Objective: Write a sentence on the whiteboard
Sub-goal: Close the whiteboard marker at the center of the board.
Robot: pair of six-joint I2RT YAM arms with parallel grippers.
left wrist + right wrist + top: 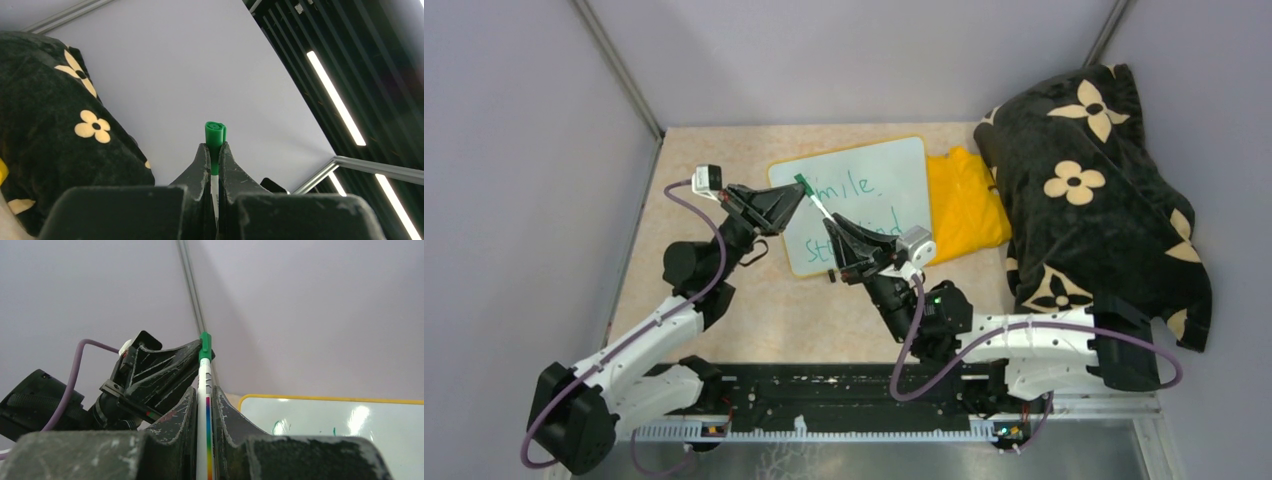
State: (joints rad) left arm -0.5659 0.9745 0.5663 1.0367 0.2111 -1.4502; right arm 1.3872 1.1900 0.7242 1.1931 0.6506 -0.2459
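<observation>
Whiteboard (894, 160) — flat beneath left pincer (798, 190) and right pincer (833, 223), both gripping marker (818, 205).

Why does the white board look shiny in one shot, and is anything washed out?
Right wrist view: two soft glare patches on the glossy whiteboard. Left wrist view: the ceiling light strips burn out to white. Top external view: light is even, shadows soft, no glare on the board.
</observation>
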